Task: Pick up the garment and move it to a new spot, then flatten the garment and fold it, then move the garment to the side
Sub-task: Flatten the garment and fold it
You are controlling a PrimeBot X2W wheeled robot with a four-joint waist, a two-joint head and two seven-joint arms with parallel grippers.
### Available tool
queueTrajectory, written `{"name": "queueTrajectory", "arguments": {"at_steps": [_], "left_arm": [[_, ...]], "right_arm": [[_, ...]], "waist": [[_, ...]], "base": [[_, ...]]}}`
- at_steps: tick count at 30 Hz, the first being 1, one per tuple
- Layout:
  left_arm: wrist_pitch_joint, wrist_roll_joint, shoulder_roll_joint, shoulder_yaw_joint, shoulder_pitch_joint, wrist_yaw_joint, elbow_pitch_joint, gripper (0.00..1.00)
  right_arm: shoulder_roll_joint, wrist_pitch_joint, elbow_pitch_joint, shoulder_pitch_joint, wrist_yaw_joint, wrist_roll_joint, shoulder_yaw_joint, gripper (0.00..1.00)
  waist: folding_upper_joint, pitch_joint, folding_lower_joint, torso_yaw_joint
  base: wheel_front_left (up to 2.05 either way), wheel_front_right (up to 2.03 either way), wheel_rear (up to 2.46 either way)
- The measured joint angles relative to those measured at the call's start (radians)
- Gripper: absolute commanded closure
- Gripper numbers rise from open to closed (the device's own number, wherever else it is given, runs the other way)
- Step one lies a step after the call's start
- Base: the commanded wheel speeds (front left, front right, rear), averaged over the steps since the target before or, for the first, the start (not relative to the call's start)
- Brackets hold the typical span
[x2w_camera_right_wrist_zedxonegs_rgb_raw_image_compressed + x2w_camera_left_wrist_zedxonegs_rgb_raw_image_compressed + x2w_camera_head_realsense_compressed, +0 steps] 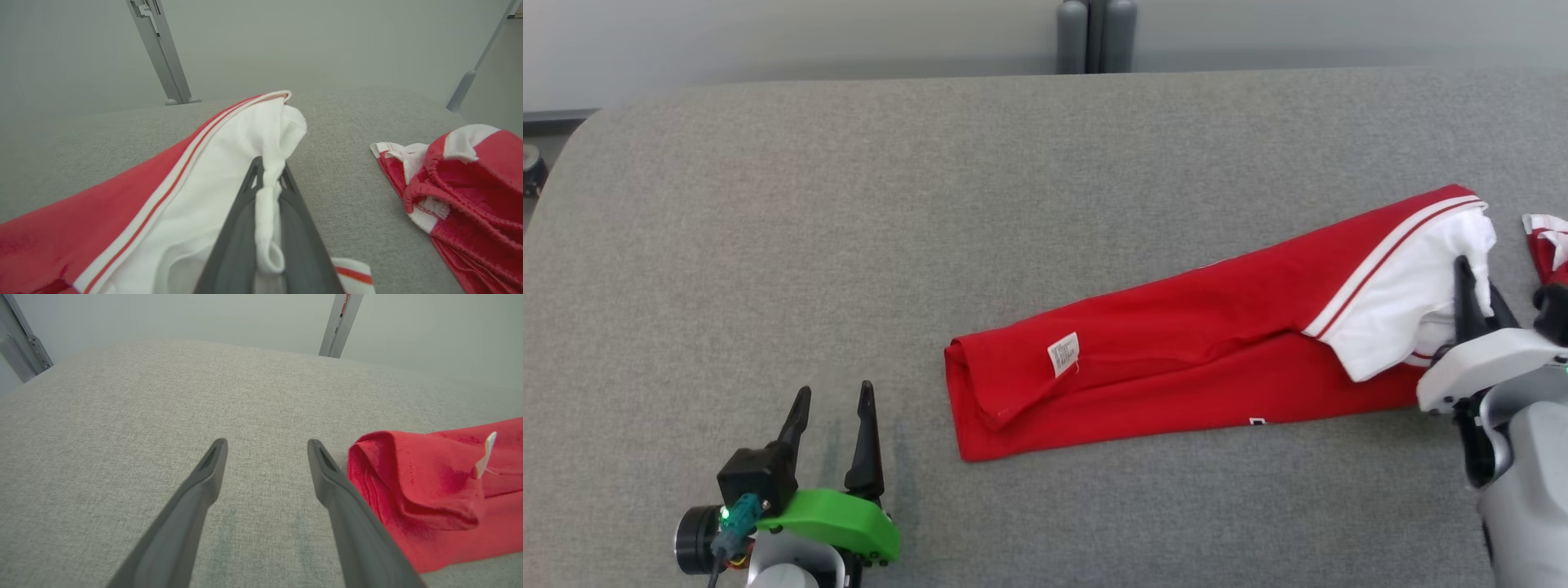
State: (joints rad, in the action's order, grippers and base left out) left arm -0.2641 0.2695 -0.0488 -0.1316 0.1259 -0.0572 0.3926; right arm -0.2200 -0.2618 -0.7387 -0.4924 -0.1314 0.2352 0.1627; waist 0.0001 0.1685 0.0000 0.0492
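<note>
Grey woven fabric surface (pixel 849 204) spread across the whole scene as one wide padded top. On its right half lay one large red jersey garment (pixel 1176 367), folded into a long narrow band. Its long axis ran slantwise from near left to far right. The folded red end pointed left and near, while the end with the white short sleeve (pixel 1405 302) and red-and-white striped trim pointed right and far. One smaller red cloth lump (pixel 470 196) with white striped edges sat just right of the sleeve end, apart from it. Two grippers were in view. The right gripper (pixel 269 173) was clenched on a fold of the white sleeve, the cloth pinched between its dark fingers. The left gripper (pixel 835 392) stood released, fingers spread, over bare fabric just left of the garment's folded end, apart from it. One small white label (pixel 1063 354) lay on the red cloth near that end.
</note>
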Motion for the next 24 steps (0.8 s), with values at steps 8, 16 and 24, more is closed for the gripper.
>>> {"name": "queueTrajectory", "arguments": {"at_steps": [8, 16, 24], "left_arm": [[0.000, -0.010, 0.000, -0.003, -0.001, -0.001, 0.007, 0.00], [0.000, 0.003, 0.000, -0.038, -0.001, -0.004, 0.024, 0.00], [0.000, 0.020, 0.000, -0.067, -0.001, -0.002, 0.045, 0.00]], "right_arm": [[0.134, 0.000, 0.253, 0.081, 0.000, -0.002, -0.170, 1.00], [0.167, 0.003, 0.282, 0.065, 0.000, 0.138, -0.546, 1.00], [0.171, 0.012, 0.224, -0.049, 0.000, 0.299, -0.862, 0.62]], "waist": [[0.0000, -0.027, 0.0000, -0.018], [0.0000, -0.028, 0.0000, 0.017], [0.0000, -0.027, 0.0000, 0.082]], "base": [[0.00, 0.00, 0.00], [0.00, 0.00, 0.00], [0.00, 0.00, 0.00]]}}
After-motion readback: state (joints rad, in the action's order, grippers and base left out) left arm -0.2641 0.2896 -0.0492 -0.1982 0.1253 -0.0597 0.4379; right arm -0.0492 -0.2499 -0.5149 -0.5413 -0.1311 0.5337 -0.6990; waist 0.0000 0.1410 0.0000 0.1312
